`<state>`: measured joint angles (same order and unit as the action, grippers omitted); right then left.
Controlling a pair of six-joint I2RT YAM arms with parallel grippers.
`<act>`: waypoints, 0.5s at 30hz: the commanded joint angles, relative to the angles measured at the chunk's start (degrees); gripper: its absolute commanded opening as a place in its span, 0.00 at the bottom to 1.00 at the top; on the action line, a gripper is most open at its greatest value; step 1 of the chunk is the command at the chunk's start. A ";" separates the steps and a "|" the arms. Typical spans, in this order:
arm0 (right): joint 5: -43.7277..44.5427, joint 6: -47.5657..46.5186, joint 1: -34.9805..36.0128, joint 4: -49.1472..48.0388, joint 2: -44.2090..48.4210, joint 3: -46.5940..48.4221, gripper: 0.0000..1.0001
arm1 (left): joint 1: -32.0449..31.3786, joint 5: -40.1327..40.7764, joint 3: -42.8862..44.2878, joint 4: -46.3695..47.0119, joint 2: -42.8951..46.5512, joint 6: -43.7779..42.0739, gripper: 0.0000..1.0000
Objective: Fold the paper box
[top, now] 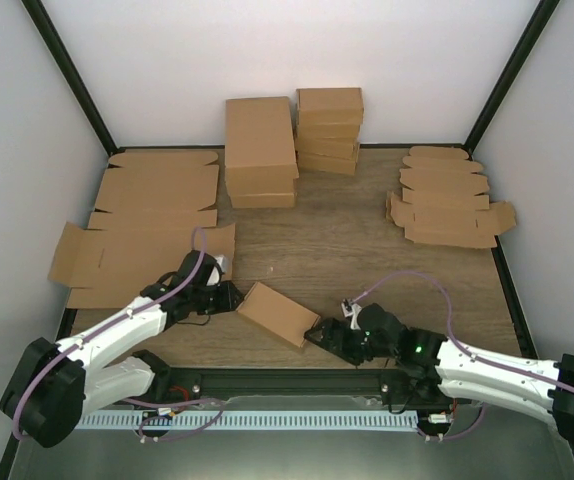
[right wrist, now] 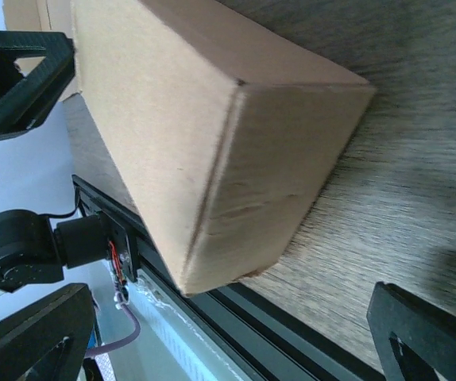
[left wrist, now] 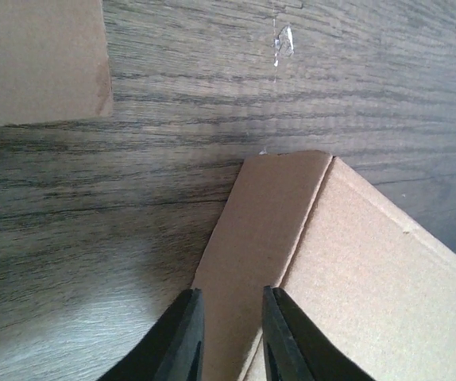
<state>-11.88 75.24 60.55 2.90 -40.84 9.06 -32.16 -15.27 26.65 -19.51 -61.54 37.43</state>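
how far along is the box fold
Done: the box stands as a closed carton, no loose flaps showing. In hand: left gripper, jaws narrow, at one end; right gripper open at the other. To do: perhaps a final end tuck, though I can't see one, then letting go.

Paper box [right wrist: 212, 135] lies closed on the wooden table [right wrist: 419, 159], its near corner at the black edge rail [right wrist: 276, 325]. Right gripper [right wrist: 229, 325] is spread wide (both fingers clear of the carton).
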 commanded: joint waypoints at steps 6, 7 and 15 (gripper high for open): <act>0.50 3.27 -0.11 -5.38 1.60 -2.21 0.98 | 0.17 2.48 -1.52 0.45 0.06 0.55 0.08; 0.32 3.12 -0.11 -6.00 1.39 -2.20 0.98 | 0.17 3.20 -1.44 0.02 0.02 0.73 0.06; -0.62 1.44 -0.09 -8.16 -3.77 0.06 0.98 | 0.21 5.55 -1.69 -1.14 -0.22 1.77 0.04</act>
<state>-12.29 77.21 60.55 -3.27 -42.54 6.50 -32.16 -11.62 26.20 -18.09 -61.36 38.83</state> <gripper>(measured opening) 0.981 0.039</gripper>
